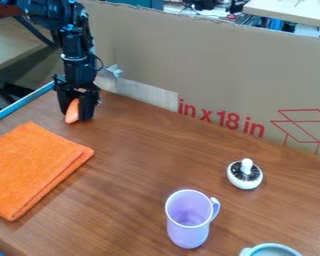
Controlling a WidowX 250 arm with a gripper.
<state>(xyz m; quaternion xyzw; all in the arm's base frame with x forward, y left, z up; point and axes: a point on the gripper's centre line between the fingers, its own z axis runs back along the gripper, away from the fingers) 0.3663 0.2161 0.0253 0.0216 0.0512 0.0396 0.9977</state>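
The robot hand (75,114) is nearly closed, pinching an orange toy (72,111) low over the back left of the table (136,150), by the cardboard (209,75). An orange cloth (30,167) lies folded near it, and I see a purple cup (188,230), a white brush (245,183) and part of a bowl (273,247) well off to the right

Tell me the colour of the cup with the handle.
The cup is light purple, handle included, best seen in the camera view.
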